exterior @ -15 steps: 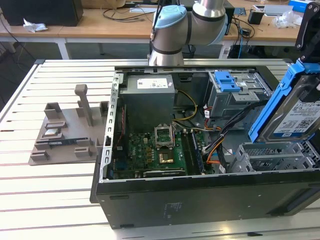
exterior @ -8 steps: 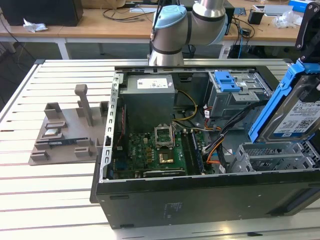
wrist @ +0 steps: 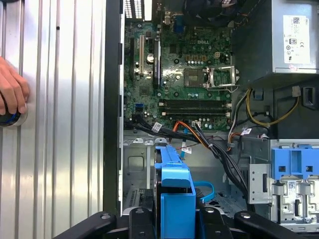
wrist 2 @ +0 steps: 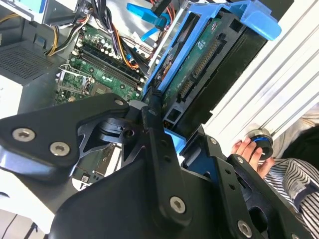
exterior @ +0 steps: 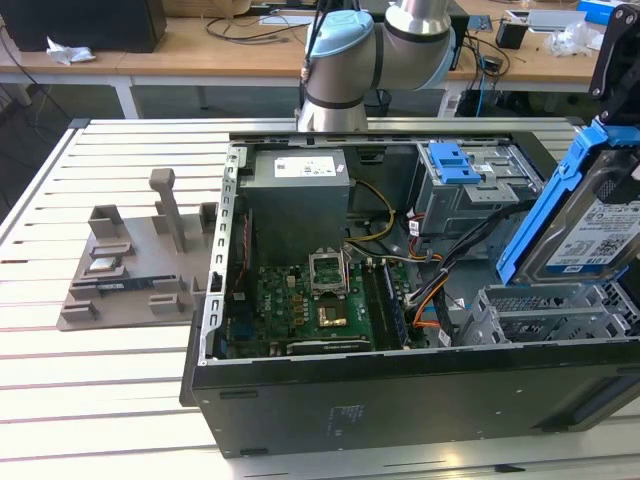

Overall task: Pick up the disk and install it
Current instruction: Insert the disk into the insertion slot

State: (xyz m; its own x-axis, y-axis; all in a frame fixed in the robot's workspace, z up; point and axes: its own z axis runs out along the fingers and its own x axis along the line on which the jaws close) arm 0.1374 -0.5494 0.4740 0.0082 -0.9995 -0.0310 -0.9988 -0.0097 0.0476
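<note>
Disk [exterior: 590, 215] hanging tilted above the open case [exterior: 400, 375].
Fingers [wrist 2: 154, 134] are gripping its blue-railed edges; installing well is probably depending on squaring it with the cage [exterior: 540, 310] beneath, clear of the cables [exterior: 450, 280].

disk [exterior: 590, 225]: silver face, white+blue label, bright blue rails. gripper [wrist: 175, 215] black. arm [exterior: 345, 45] silver w/ pale blue caps. pc case [exterior: 400, 410]: black outside, grey metal inside. motherboard [exterior: 300, 310] green. psu [exterior: 297, 200] grey w/ white label. cage latch [exterior: 452, 162] blue. cables [exterior: 425, 297] orange, yellow, black. bench [exterior: 100, 400]: pale slatted metal. fixture [exterior: 125, 290] at 9 o'clock in exterior view, grey-brown. sleeve [wrist 2: 299, 179]: dark+white stripes.
</note>
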